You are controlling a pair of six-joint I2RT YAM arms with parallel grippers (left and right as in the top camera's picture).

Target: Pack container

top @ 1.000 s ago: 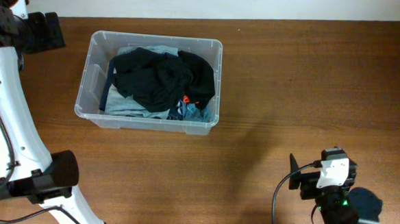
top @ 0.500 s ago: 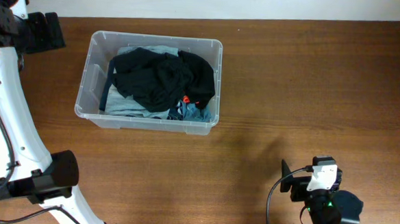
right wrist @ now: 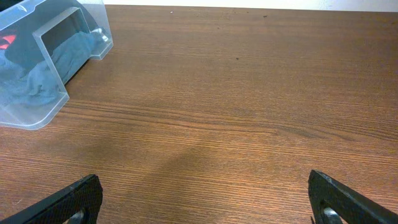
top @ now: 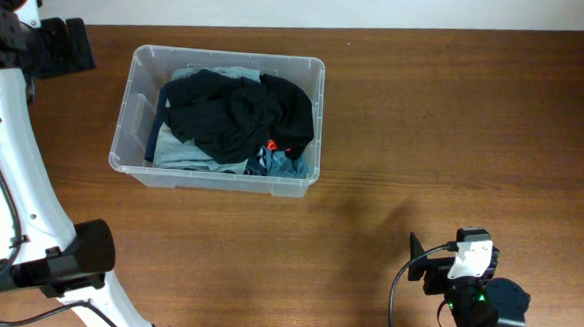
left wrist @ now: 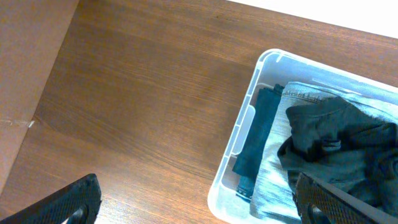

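So the right gripper [right wrist: 205,202] is sitting wide open with nothing in it, and compared with a second ago that arm is now tucked further back, well away from the container [top: 228,53] on its right-hand near side, and it's been parked there for the last half second. The left gripper [left wrist: 199,202] is also gaping wide and empty, hanging just off the container's far left corner and looking down over its short end; that one isn't budging at all. The container itself is sitting on the table [top: 454,132], and its load is looking the same as before: a black garment [top: 234,115] is bunching on top, pale denim [top: 177,156] is lying underneath, and a small orange bit [top: 271,144] is peeking out on the right. I'm reading this as the arms backing off because the packing is basically wrapping up, since I'm not seeing loose clothes outside the container. Nothing is blocking either arm, though the black garment is heaping up near the rim.
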